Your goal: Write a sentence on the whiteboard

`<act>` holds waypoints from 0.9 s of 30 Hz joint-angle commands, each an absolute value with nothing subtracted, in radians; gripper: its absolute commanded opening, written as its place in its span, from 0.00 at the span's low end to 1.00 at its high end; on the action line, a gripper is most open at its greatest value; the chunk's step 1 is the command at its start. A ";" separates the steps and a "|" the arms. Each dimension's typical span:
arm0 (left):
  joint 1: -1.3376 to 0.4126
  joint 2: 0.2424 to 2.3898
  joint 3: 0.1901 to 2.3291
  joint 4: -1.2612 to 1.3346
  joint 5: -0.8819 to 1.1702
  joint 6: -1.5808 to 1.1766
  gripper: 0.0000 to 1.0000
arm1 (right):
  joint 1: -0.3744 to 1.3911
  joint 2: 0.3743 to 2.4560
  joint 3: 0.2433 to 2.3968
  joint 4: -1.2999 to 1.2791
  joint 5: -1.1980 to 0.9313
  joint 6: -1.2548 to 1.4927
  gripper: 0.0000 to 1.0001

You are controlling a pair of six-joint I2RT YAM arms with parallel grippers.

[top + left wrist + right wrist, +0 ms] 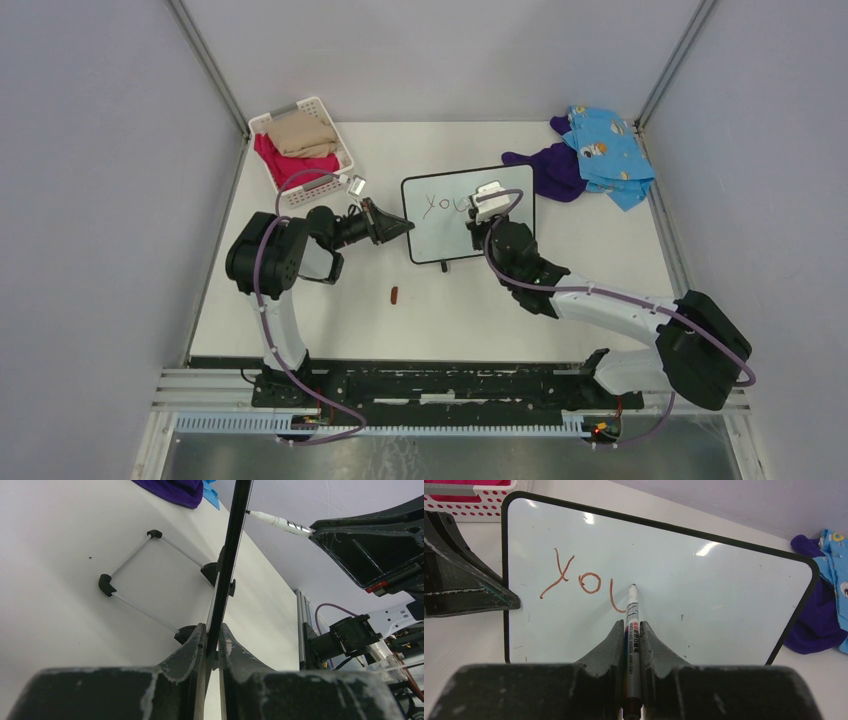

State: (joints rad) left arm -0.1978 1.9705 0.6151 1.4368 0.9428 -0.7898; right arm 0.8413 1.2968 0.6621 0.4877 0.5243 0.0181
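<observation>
Pinching the whiteboard (436,236) edge, left claw (408,228) leaves its right half bare.

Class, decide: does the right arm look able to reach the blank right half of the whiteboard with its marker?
Probably yes. The right gripper holds the marker tip on the whiteboard, the area beyond is bare, and the left gripper clamps only the left edge.

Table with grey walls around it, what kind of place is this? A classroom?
Likely a robot test booth, not a classroom: two robot arms bolted at the table edge, plain grey walls on three sides, and a whiteboard one arm writes on with a marker.
</observation>
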 commanded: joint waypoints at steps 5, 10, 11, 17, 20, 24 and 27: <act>-0.196 1.981 0.622 1.456 0.953 -0.753 0.13 | 0.828 1.309 0.722 0.507 0.531 -0.015 0.00; -0.196 1.982 0.622 1.455 0.952 -0.752 0.13 | 0.830 1.271 0.699 0.502 0.519 -0.005 0.00; -0.197 1.982 0.622 1.455 0.952 -0.752 0.13 | 0.830 1.257 0.692 0.502 0.515 -0.002 0.00; -0.196 1.982 0.622 1.452 0.952 -0.750 0.13 | 0.829 1.167 0.655 0.490 0.506 -0.002 0.00; -0.196 1.983 0.621 1.452 0.952 -0.749 0.13 | 0.823 1.145 0.645 0.482 0.532 -0.008 0.00; -0.196 1.981 0.621 1.451 0.953 -0.749 0.13 | 0.799 1.145 0.640 0.468 0.553 -0.002 0.00; -0.196 1.981 0.622 1.451 0.952 -0.749 0.13 | 0.780 1.154 0.641 0.468 0.552 0.023 0.00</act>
